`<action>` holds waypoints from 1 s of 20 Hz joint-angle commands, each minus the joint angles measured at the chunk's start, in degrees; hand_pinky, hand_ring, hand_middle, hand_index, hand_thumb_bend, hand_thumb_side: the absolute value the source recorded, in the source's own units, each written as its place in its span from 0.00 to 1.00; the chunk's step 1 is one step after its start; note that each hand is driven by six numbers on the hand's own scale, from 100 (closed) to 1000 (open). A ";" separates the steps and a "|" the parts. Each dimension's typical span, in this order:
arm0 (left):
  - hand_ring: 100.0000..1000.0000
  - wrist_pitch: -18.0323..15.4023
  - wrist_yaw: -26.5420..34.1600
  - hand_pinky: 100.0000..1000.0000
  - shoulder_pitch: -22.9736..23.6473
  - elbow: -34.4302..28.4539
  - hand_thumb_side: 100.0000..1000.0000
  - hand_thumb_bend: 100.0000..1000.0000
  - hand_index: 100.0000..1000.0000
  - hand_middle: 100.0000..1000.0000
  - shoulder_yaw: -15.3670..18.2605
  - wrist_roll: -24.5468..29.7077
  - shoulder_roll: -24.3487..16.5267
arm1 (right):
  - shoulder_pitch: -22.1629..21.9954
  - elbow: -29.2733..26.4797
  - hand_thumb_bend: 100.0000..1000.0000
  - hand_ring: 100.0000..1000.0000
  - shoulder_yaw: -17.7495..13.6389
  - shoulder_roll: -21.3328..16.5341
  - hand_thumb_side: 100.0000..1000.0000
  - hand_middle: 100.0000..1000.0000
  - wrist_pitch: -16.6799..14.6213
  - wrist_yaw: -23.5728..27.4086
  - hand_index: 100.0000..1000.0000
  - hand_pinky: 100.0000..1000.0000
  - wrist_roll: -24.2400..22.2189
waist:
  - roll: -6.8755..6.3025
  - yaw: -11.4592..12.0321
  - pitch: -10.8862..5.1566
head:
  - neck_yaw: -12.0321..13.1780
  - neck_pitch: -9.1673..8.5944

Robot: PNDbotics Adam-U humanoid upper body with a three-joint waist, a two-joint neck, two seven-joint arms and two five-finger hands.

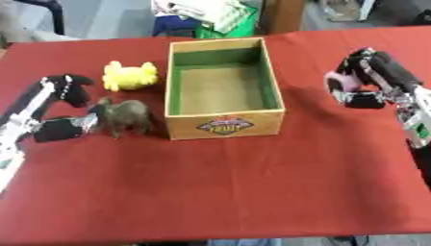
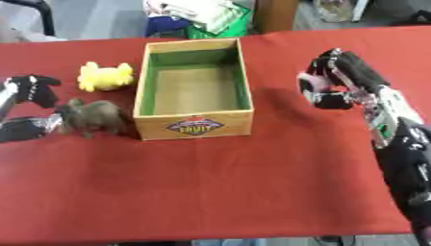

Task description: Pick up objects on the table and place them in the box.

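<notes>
A wooden box (image 1: 223,120) with a green lining stands at mid-table, and nothing shows inside it. A yellow plush toy (image 1: 129,75) lies left of the box. A brown animal figure (image 1: 126,115) stands nearer, by the box's front left corner. My left hand (image 1: 60,108) is open just left of the brown figure; its thumb reaches the figure's head and its fingers (image 1: 74,89) spread above. To the right of the box and raised off the cloth, my right hand (image 1: 363,81) is curled round a pink object (image 1: 338,81), most of it hidden.
A red cloth (image 1: 252,192) covers the table, with wide bare room in front of and right of the box. Beyond the far edge stands a green crate (image 1: 232,26) with light-coloured things piled on it, and a blue seat (image 1: 172,24).
</notes>
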State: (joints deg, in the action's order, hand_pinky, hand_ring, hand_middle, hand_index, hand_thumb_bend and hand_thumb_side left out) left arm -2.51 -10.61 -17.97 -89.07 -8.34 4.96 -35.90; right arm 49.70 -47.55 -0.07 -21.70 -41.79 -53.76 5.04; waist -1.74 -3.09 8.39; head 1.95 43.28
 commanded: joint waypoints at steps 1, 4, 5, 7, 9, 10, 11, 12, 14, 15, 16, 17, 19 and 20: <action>0.51 -0.04 0.18 0.57 -0.48 -0.96 0.15 0.23 0.76 0.46 0.60 -0.12 -1.91 | 3.51 -1.96 0.00 0.10 1.26 0.33 0.13 0.25 -0.83 5.45 0.47 0.07 -3.45 | 0.13 0.39 -1.14 | -0.10 -0.18; 0.51 -0.11 0.23 0.57 -0.74 -1.02 0.15 0.23 0.76 0.46 0.32 0.18 -1.91 | 6.08 -1.53 0.00 0.11 2.35 1.91 0.13 0.27 -1.63 10.00 0.49 0.10 -8.00 | 0.25 1.05 -1.23 | -0.29 -0.23; 0.51 -0.15 0.25 0.57 -0.89 -1.06 0.15 0.23 0.76 0.46 0.22 0.29 -1.89 | 6.86 -1.40 0.00 0.12 2.63 2.48 0.13 0.27 -1.99 11.11 0.49 0.11 -9.35 | 0.30 1.32 -1.25 | -0.37 -0.28; 0.51 -0.19 0.35 0.57 -1.23 -1.16 0.15 0.23 0.76 0.46 0.06 0.47 -1.79 | 8.29 -1.10 0.00 0.13 3.01 3.71 0.13 0.28 -2.67 12.63 0.50 0.13 -11.45 | 0.40 1.91 -1.26 | -0.47 -0.41; 0.51 -0.24 0.44 0.57 -1.62 -1.26 0.15 0.23 0.76 0.46 -0.14 0.68 -1.67 | 9.51 -0.63 0.00 0.14 3.28 4.99 0.13 0.30 -3.45 13.35 0.52 0.14 -12.91 | 0.54 2.57 -1.24 | -0.70 -0.53; 0.51 -0.27 0.47 0.57 -1.81 -1.30 0.15 0.23 0.76 0.46 -0.24 0.80 -1.63 | 9.98 -0.32 0.00 0.15 3.37 5.59 0.13 0.30 -3.88 13.52 0.53 0.15 -13.47 | 0.61 2.90 -1.21 | -0.82 -0.60; 0.51 -0.30 0.48 0.57 -2.03 -1.34 0.15 0.23 0.76 0.46 -0.35 0.92 -1.59 | 10.40 0.10 0.00 0.16 3.48 6.34 0.13 0.31 -4.36 13.52 0.53 0.16 -14.06 | 0.69 3.31 -1.15 | -0.98 -0.70; 0.51 -0.31 0.48 0.57 -2.24 -1.36 0.15 0.23 0.76 0.46 -0.45 1.04 -1.57 | 10.70 0.64 0.00 0.17 3.50 7.03 0.14 0.31 -4.83 13.41 0.54 0.16 -14.68 | 0.74 3.63 -1.09 | -1.10 -0.78; 0.51 -0.37 0.51 0.57 -2.74 -1.45 0.15 0.23 0.76 0.46 -0.61 1.21 -1.47 | 11.01 1.97 0.00 0.19 3.65 8.47 0.15 0.34 -6.41 12.97 0.57 0.19 -16.52 | 0.81 4.36 -0.91 | -1.38 -0.99; 0.51 -0.39 0.53 0.57 -2.96 -1.50 0.15 0.23 0.76 0.46 -0.68 1.29 -1.42 | 11.11 2.59 0.00 0.23 3.60 9.06 0.17 0.39 -7.07 12.47 0.61 0.24 -17.41 | 0.81 4.67 -0.83 | -1.50 -1.05; 0.51 -0.41 0.55 0.57 -3.17 -1.54 0.15 0.23 0.76 0.46 -0.74 1.36 -1.37 | 11.19 3.21 0.00 0.25 3.49 9.65 0.18 0.40 -7.61 11.59 0.62 0.25 -18.23 | 0.79 4.93 -0.76 | -1.60 -1.11; 0.51 -0.42 0.55 0.57 -3.35 -1.57 0.15 0.23 0.76 0.46 -0.80 1.43 -1.35 | 11.24 3.64 0.00 0.29 3.34 10.16 0.19 0.43 -8.12 10.50 0.65 0.29 -18.82 | 0.78 5.17 -0.68 | -1.71 -1.15; 0.51 -0.43 0.55 0.57 -3.59 -1.59 0.15 0.23 0.76 0.46 -0.88 1.53 -1.36 | 11.22 4.09 0.00 0.37 3.17 10.84 0.35 0.52 -9.03 7.41 0.70 0.33 -19.53 | 0.78 5.49 -0.55 | -1.84 -1.21; 0.51 -0.43 0.53 0.57 -3.67 -1.58 0.15 0.23 0.76 0.46 -0.90 1.56 -1.38 | 11.17 4.19 0.00 0.39 3.10 11.03 0.39 0.54 -9.26 5.86 0.71 0.35 -19.59 | 0.79 5.57 -0.52 | -1.85 -1.20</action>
State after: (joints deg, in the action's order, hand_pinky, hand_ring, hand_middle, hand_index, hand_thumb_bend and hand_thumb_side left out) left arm -2.83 -10.19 -20.71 -89.50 -9.42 6.30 -35.85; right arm 59.29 -43.07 3.51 -10.41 -50.30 -46.22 -13.95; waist -0.85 2.44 8.68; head 0.32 42.72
